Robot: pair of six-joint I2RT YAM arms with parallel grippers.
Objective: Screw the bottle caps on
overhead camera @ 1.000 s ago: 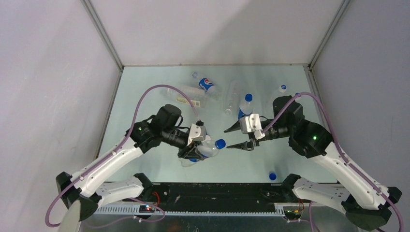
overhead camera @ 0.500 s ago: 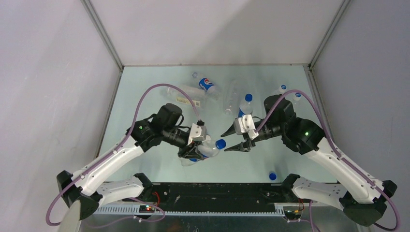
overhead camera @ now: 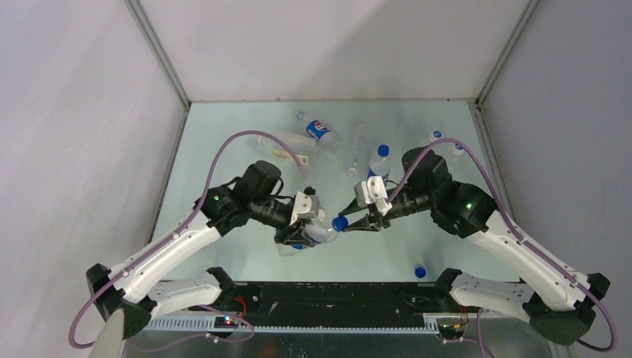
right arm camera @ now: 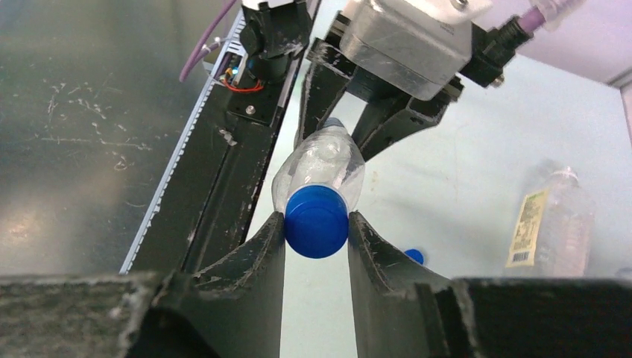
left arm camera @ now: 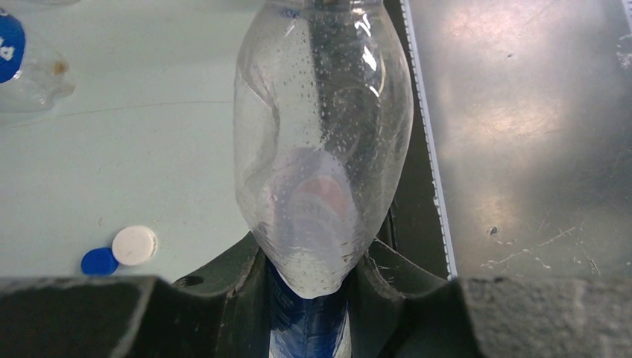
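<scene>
While the left gripper [overhead camera: 299, 233] is clamped around the labelled middle of a clear bottle [left arm camera: 322, 149], it holds that bottle lying roughly level above the counter [overhead camera: 417, 239], neck pointing toward the right arm. The bottle's wall is dented and beaded with droplets inside, and its blue label sits between the left fingers [left arm camera: 223, 291]. The right gripper [overhead camera: 350, 222] meets the bottle head-on, clenched on the blue cap [right arm camera: 316, 221] that sits on the bottle's mouth; in the right wrist view a finger presses against each side of the cap. This pair hangs near the middle of the counter, a little toward its near edge.

On the counter below the held bottle lie a loose white cap [left arm camera: 135, 245] and a loose blue cap [left arm camera: 99, 261], touching each other. Another loose blue cap [overhead camera: 419, 271] lies by the near edge, in front of the right arm. Toward the far side lie more bottles: one with a blue logo label [overhead camera: 318, 130], a pale-labelled one [overhead camera: 287, 149] beside it, and a blue-capped one [overhead camera: 378, 160] near the right arm.
</scene>
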